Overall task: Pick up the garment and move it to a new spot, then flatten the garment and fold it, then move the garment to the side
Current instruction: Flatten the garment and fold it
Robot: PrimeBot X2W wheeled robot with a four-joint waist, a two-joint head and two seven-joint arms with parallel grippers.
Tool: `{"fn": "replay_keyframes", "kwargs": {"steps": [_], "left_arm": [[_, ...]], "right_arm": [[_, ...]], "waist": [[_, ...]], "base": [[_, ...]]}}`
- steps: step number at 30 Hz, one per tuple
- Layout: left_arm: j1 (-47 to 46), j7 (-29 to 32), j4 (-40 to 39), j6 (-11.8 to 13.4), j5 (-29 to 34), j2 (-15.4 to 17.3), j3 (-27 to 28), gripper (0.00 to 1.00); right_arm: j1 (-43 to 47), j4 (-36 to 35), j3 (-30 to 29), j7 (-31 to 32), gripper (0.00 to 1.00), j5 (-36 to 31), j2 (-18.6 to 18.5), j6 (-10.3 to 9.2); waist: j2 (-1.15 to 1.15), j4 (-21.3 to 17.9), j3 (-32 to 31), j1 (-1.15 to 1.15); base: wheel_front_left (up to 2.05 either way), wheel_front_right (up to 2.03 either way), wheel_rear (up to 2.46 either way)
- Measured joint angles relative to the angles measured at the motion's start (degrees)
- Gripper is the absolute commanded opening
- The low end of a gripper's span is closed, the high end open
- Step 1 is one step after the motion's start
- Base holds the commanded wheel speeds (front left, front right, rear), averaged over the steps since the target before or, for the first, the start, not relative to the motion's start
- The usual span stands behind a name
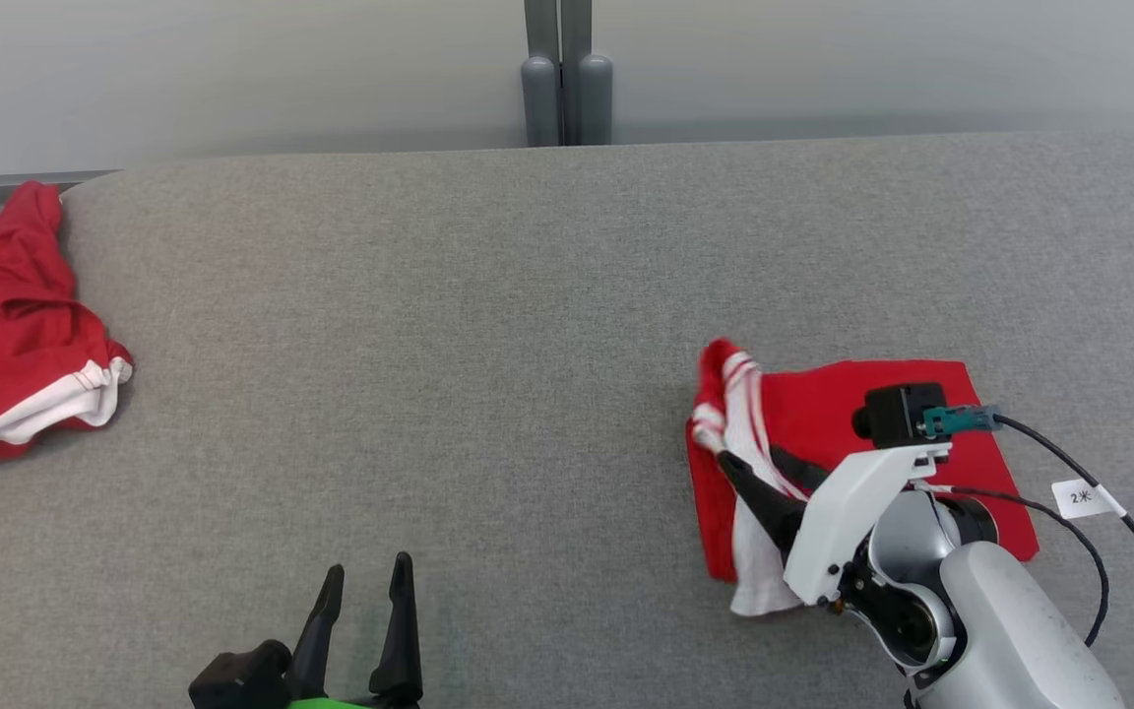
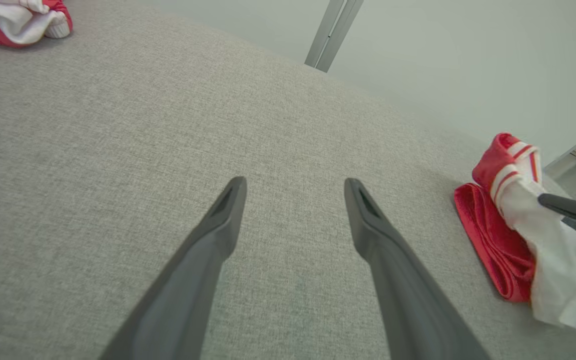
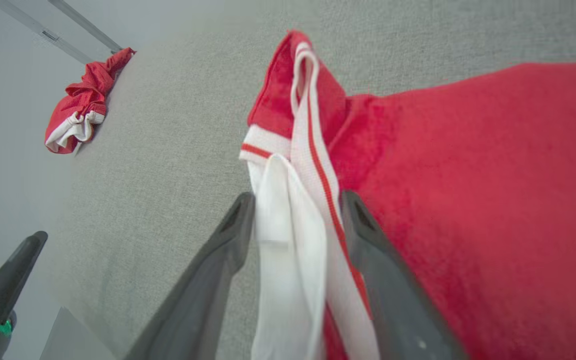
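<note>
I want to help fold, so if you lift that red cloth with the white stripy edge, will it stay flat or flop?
Probably floppy: the folded red garment with white striped trim bunches and droops at its edge, between the right gripper's open fingers. It looks thin, so likely light. Its layers may slide apart when lifted.

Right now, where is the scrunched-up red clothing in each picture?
Head view: the crumpled red garment lies at the far left edge, at middle height.
Left wrist view: the crumpled red garment is in the top left corner.
Right wrist view: the crumpled red garment is at the upper left.
Shared landmark: the folded red garment with a white striped band.
</note>
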Motion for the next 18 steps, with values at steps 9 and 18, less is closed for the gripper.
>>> {"fn": "replay_keyframes", "kwargs": {"steps": [9, 18], "left_arm": [[2.2, 0.0, -0.5, 0.2, 0.1, 0.0, 1.5, 1.0], [3.2, 0.0, -5.2, 0.2, 5.0, 0.0, 4.9, 1.0]], "right_arm": [[5.9, -14.9, -0.8, -11.5, 1.0, 5.4, -1.8, 0.0], [16.5, -11.5, -8.4, -36.5, 1.0, -13.2, -12.5, 0.0]], "waist": [[0.0, 0.6, -1.8, 0.0], [0.0, -0.3, -4.4, 0.0]], "base": [[0.0, 0.0, 0.0], [0.0, 0.0, 0.0]]}}
